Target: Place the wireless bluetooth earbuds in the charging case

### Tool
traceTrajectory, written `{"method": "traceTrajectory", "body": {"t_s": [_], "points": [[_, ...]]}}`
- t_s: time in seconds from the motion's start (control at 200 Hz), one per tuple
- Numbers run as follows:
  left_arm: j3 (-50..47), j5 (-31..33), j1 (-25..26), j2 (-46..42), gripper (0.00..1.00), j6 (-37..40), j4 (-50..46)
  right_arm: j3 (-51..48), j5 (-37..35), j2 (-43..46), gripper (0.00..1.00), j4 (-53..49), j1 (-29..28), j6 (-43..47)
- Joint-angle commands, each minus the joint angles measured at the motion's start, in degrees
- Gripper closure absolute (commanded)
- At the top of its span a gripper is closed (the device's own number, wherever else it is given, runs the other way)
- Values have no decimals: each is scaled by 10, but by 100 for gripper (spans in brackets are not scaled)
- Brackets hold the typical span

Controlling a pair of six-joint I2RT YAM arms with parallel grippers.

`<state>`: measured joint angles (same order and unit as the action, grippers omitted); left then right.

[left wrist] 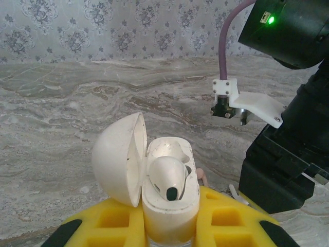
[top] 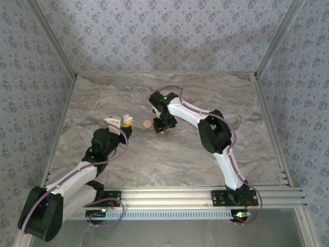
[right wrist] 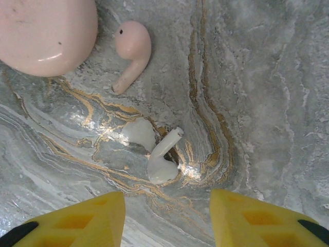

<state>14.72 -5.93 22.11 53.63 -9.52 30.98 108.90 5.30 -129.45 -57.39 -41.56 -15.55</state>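
Left gripper [left wrist: 169,229]: pinches the lower body of the charging case [left wrist: 172,200] between yellow fingers [left wrist: 110,224], pressed against both its sides. Holds it upright, with the hinged lid [left wrist: 119,159] swung open to the left in the left wrist view. Carries the seated earbud [left wrist: 167,177], white, resting in the case with its rounded head up and its dark tip toward the camera.

Right gripper [right wrist: 167,218]: stands spread, yellow fingertips [right wrist: 82,221] well apart, gripping nothing. Hangs over the marble table [right wrist: 267,77] and faces the loose earbud [right wrist: 162,162], white, lying on its side on the table just ahead of the gap, stem angled up and to the right, clear of both fingertips.

Further out in the right wrist view: shows a pink earbud [right wrist: 131,51] lying flat just beside a pink rounded piece [right wrist: 46,31] in the upper left corner, both apart from the loose earbud.

Top view: places the left gripper [top: 122,123] with the white case to the left of the pink rounded piece [top: 147,124] and the right gripper [top: 164,125] just to its right, all near the middle of the table
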Motion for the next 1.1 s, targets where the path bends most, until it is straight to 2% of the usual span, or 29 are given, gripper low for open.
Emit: {"method": "traceTrajectory", "body": {"t_s": [0.0,0.325,0.645,0.849,1.094], "points": [[-5,0,-5,-11,88,7,10,21,2,-19,52,-23,-2,5],[-5,-2,-6,-19,87,9,5,29,10,-41,56,-13,1,9],[-3,-6,-6,-22,87,9,2,5,-12,-27,70,-15,3,11],[0,-12,-6,-18,87,9,1,-42,-18,11,73,-7,8,9],[0,-25,-5,-11,87,6,6,-144,-21,80,73,10,18,-7]]}}
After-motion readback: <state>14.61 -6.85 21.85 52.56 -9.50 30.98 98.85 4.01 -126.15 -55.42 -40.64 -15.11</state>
